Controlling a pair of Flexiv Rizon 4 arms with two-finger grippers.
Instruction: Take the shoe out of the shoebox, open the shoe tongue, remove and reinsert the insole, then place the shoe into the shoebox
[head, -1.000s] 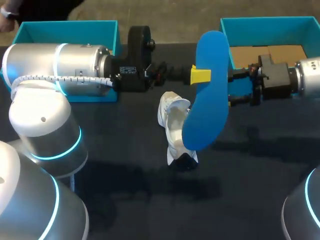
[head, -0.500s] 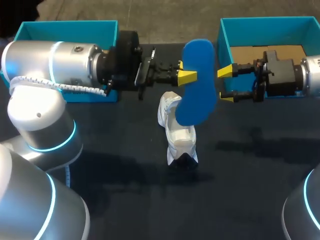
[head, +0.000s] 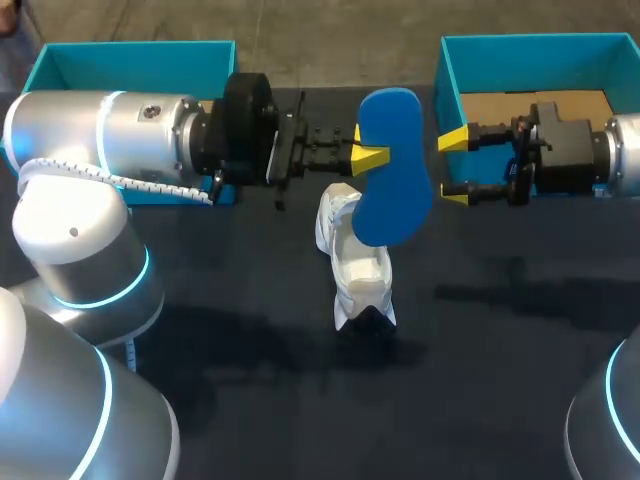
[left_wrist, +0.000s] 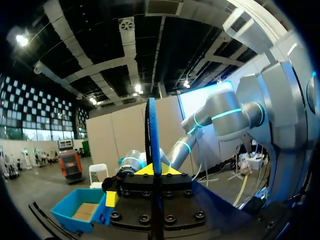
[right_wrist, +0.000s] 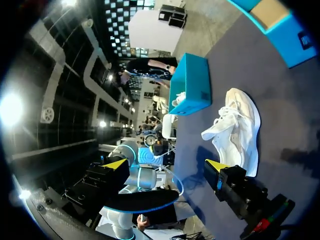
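A blue insole (head: 392, 170) stands upright, clamped between the fingers of the left gripper (head: 372, 157), with its lower end over a white shoe (head: 355, 265) lying on the dark table (head: 480, 380). The right gripper (head: 455, 165) sits just beyond the insole, fingers spread wide and holding nothing. The teal shoebox (head: 540, 45) is close behind it.

The blue foam insole (head: 392, 175), in my left gripper (head: 368, 158), hangs at the white fabric shoe's (head: 358, 272) twelve o'clock; the teal cardboard shoebox (head: 530, 42) sits at two.
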